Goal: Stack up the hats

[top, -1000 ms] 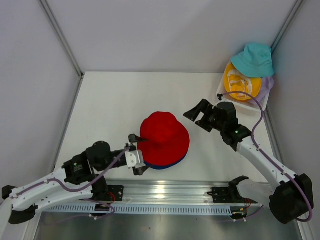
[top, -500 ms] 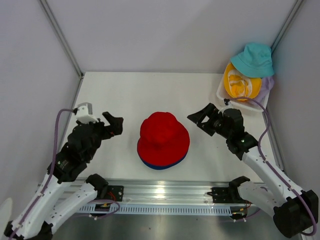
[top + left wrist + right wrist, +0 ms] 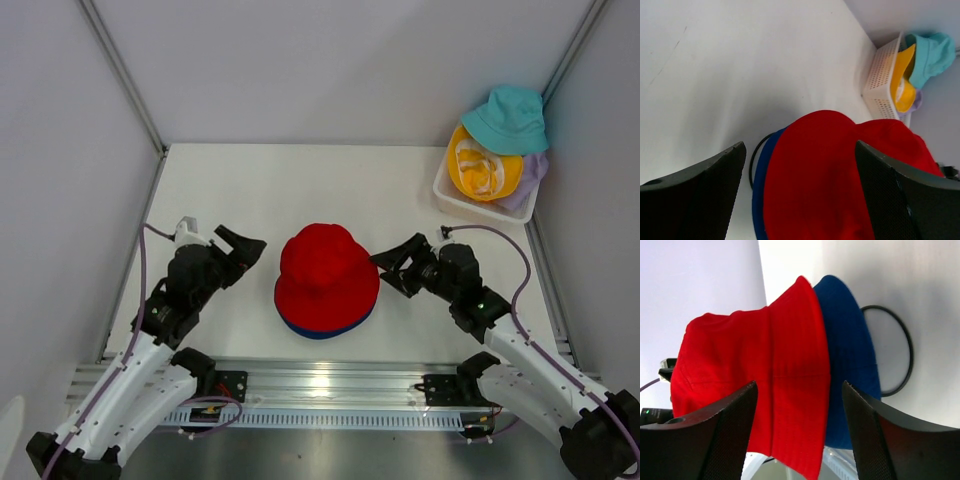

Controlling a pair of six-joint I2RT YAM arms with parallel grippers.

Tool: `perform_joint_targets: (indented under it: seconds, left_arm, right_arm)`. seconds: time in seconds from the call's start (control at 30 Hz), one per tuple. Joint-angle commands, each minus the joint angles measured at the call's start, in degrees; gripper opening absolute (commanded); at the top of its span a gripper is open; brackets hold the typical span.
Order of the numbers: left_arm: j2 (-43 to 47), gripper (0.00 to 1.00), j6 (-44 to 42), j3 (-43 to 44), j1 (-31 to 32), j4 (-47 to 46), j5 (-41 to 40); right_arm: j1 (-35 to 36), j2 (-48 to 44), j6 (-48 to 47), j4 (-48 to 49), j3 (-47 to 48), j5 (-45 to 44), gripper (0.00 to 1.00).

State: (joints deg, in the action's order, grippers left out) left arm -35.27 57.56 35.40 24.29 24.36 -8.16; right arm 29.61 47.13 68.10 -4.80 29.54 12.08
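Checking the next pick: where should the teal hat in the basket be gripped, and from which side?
Likely pinch a fold in the crown of the teal hat from straight above, with the right gripper, the nearer one. It sits topmost, crown up, over the yellow hat in the white lattice basket, so its top is uncovered.

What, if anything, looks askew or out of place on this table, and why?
The red hat sits off-centre on the navy hat, whose brim shows only along the near side from above. A thin black wire ring pokes out from under them. In the white basket, the teal hat lies over the far rim.
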Motion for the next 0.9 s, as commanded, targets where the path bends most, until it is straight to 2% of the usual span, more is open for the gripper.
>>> perform_joint_targets:
  seconds: [0.0, 0.17, 0.23, 0.27, 0.33, 0.37, 0.43, 0.47, 0.5, 0.7, 0.8, 0.87]
  left_arm:
    - [-0.6, 0.91, 2.6, 0.2, -0.9, -6.2, 1.4]
    - [-1.6, 0.91, 2.6, -0.9, -3.5, -8.5, 0.2]
    - [-2.3, 0.91, 2.2, -0.9, -5.1, -9.8, 0.9]
    - [-2.7, 0.91, 1.5, -0.9, -5.7, -10.6, 1.2]
    - [-4.5, 0.92, 0.0, -0.2, -6.3, -11.3, 2.4]
    - [-5.2, 0.92, -0.4, 0.2, -6.5, -11.8, 2.9]
    - [-6.6, 0.92, -1.3, 0.2, -7.7, -12.6, 5.6]
    - [-6.8, 0.93, -1.7, -0.1, -8.2, -13.2, 6.6]
    - [-7.2, 0.93, -1.7, -0.2, -9.0, -13.2, 7.7]
    - [-6.8, 0.91, -0.5, -5.1, -11.5, -16.8, 10.0]
    - [-7.8, 0.91, -0.1, -7.5, -13.1, -20.4, 13.2]
    - [-9.0, 0.90, -0.3, -8.1, -13.8, -21.6, 15.7]
  right_arm:
    - [1.2, -0.3, 3.8, 4.2, -0.8, 0.2, 0.71]
    - [2.6, -0.2, 4.0, 4.2, -0.5, -0.2, 0.60]
    - [3.1, 0.1, 3.8, 3.7, -0.4, -0.3, 0.53]
    - [3.3, 0.1, 3.6, 3.8, -0.4, -0.1, 0.44]
    - [3.4, 0.9, 2.3, 3.5, 0.2, 0.1, 0.37]
    - [3.5, 1.1, 1.5, 2.0, 0.8, 0.1, 0.28]
    - [4.1, 1.7, -1.7, 0.2, 2.7, -0.2, 0.18]
    - [4.1, 1.8, -2.7, -1.8, 3.3, -0.7, 0.07]
    - [4.5, 1.9, -3.8, -2.7, 4.4, -1.0, 0.02]
    - [4.5, 1.5, -15.8, -4.6, 3.5, -3.5, 0.00]
    - [4.6, 1.3, -19.9, 0.8, -0.2, -3.6, 0.00]
    - [5.1, 0.9, -22.6, 10.6, -5.2, -2.4, 0.00]
